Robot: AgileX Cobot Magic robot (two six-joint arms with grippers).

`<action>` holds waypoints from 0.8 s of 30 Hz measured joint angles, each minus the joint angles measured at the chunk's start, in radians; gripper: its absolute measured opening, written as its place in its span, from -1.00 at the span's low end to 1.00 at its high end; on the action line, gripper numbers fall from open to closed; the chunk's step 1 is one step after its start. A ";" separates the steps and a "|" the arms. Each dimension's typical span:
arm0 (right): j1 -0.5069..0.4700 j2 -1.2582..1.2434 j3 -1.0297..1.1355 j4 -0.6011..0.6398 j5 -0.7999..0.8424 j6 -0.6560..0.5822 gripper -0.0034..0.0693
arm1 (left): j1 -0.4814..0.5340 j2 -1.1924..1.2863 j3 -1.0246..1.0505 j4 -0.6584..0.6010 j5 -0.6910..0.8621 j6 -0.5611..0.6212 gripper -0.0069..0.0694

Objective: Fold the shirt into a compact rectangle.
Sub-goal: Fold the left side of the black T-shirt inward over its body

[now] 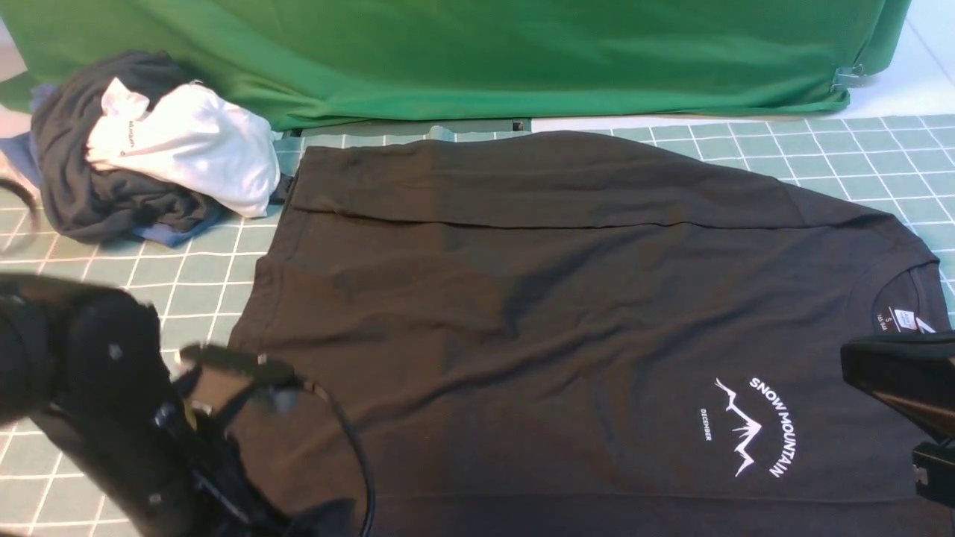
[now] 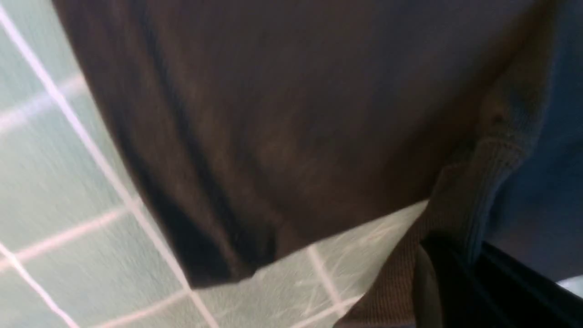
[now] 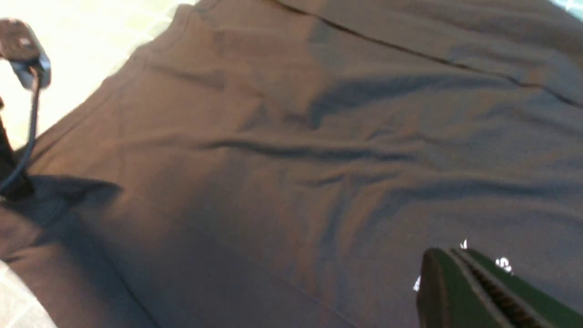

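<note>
Left fingers clamp the shirt, right fingers sit together above it.

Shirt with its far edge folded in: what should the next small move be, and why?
Probably lift the left gripper and carry the shirt's held edge over toward the far side. The left gripper looks pinched on the hem corner, while the right one is shut, holding nothing, above the cloth; the left gripper alone can fold the near side over.

Black shirt spread flat, white print up, collar at right, far edge folded over.
</note>
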 joint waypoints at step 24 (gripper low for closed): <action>0.000 0.000 0.000 0.000 -0.011 0.000 -0.88 | 0.000 0.319 -0.644 0.424 0.005 -0.195 -0.79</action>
